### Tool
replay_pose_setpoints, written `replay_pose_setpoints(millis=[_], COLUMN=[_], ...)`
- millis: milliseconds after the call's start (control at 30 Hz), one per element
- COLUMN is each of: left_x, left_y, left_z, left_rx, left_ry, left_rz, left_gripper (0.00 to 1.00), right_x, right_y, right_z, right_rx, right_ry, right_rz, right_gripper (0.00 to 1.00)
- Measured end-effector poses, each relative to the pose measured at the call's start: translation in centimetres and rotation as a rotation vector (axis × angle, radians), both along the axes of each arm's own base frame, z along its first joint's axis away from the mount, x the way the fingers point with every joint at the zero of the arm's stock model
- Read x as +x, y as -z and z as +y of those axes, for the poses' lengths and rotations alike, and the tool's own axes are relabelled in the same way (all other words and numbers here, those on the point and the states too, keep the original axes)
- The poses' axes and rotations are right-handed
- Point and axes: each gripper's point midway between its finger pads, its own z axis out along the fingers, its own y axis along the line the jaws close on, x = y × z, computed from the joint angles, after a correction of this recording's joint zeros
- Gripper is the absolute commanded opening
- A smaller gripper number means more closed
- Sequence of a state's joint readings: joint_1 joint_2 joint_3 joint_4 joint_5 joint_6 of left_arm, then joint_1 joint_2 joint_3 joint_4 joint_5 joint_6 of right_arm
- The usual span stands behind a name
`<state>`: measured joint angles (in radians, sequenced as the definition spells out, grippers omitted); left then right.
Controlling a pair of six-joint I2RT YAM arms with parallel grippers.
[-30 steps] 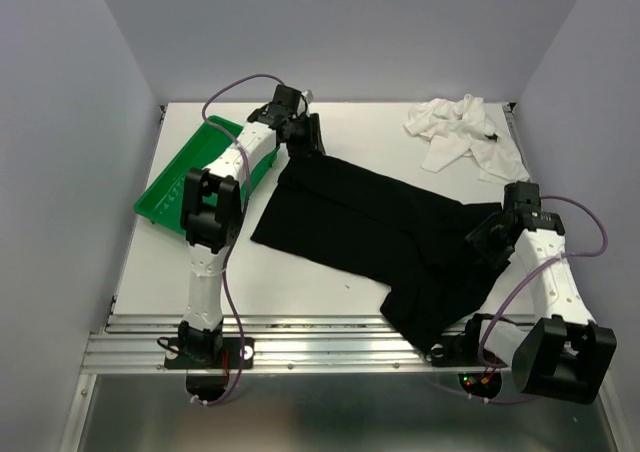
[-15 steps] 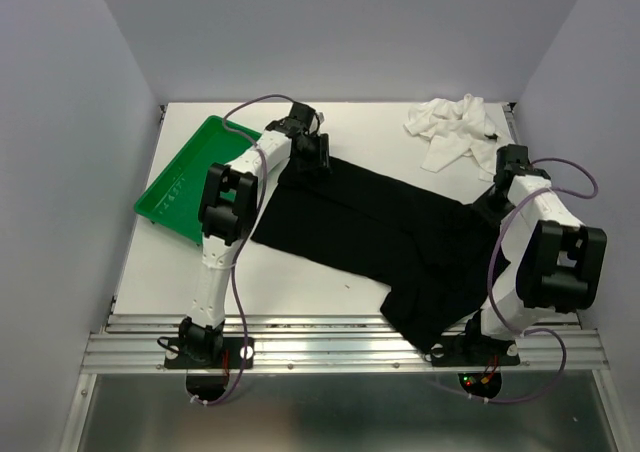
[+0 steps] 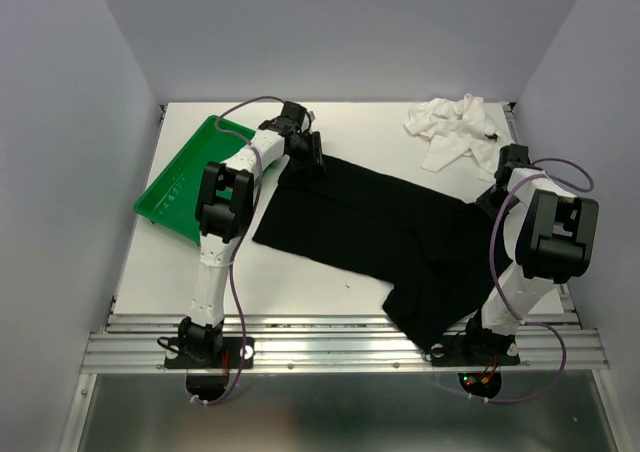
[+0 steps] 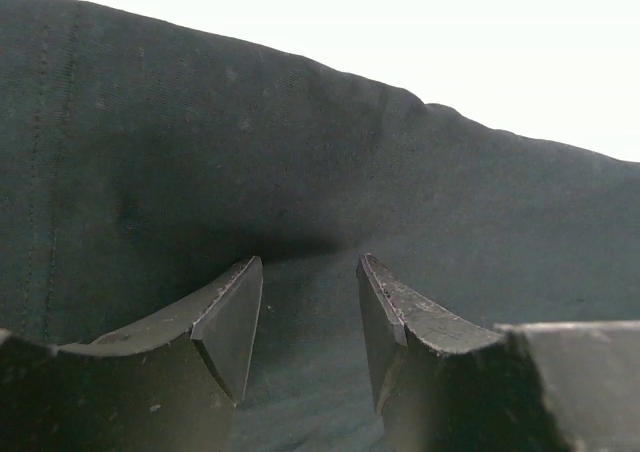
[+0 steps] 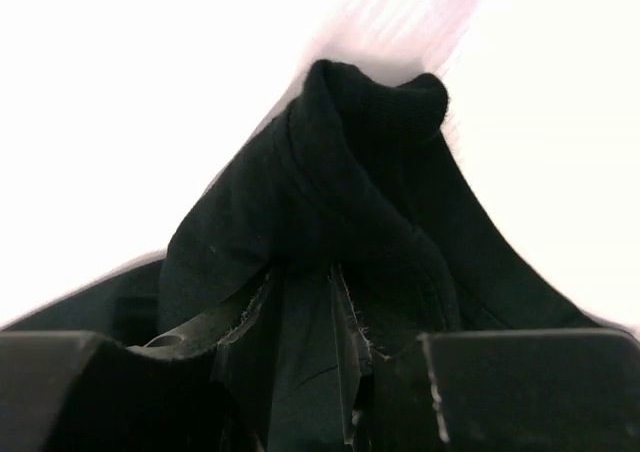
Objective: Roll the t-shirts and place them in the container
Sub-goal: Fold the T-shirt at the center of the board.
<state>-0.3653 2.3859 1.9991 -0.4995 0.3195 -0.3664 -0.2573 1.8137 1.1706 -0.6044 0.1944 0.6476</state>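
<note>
From the top camera we see the black t-shirt [image 3: 380, 227] spread slantwise across the middle of the table [image 3: 300, 282], with its near right part crumpled and reaching the near edge. The white t-shirt [image 3: 458, 132] lies bunched at the far right corner, and the green tray [image 3: 180, 187] sits at the far left. The left gripper [image 3: 305, 157] is at the black shirt's far left corner and the right gripper [image 3: 497, 194] at its right edge. We judge the step in hand to be taking both ends and drawing the cloth flat before any rolling. In the left wrist view the left gripper [image 4: 310, 317] has its jaws a moderate way apart, low over the black cloth, and a soft ridge rises just beyond the fingertips [image 4: 228, 317]; nothing is pinched. To do this well, we would ease forward until that ridge sits between the jaws, then close on the hem alone rather than on a deep fold. In the right wrist view the right gripper [image 5: 310, 372] has its jaws still a little apart over a twisted bunch of the black t-shirt [image 5: 350, 172], which stands in a peak ahead of the fingers. We think a grip here would take in more than the edge. A gentle pull to the right, matched by the left, should show whether the shirt spreads or merely drags.
</note>
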Motion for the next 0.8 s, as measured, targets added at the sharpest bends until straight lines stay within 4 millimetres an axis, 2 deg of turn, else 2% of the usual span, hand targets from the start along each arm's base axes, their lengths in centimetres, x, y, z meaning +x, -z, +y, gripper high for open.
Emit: replay_pose_setpoints(millis=[300, 433, 600, 800], left_x=[0.1, 0.1, 0.1, 0.1], left_y=[0.1, 0.0, -0.1, -0.3], left_z=[0.2, 0.3, 0.4, 0.5], left_rx=[-0.041, -0.043, -0.043, -0.038], left_ry=[-0.02, -0.023, -0.024, -0.024], left_rz=[-0.003, -0.006, -0.009, -0.01], left_gripper=[0.55, 0.55, 0.55, 0.55], right_x=[-1.8, -3.2, -3.0, -2.5], right_y=[-0.1, -1.1, -2.4, -2.0], right_z=[0.0, -0.6, -1.9, -2.2], right_rx=[-0.02, -0.059, -0.106, -0.11], right_ry=[0.036, 0.057, 0.067, 0.046], right_rz=[-0.07, -0.072, -0.096, -0.079], right_gripper=[0.32, 0.33, 0.33, 0.33])
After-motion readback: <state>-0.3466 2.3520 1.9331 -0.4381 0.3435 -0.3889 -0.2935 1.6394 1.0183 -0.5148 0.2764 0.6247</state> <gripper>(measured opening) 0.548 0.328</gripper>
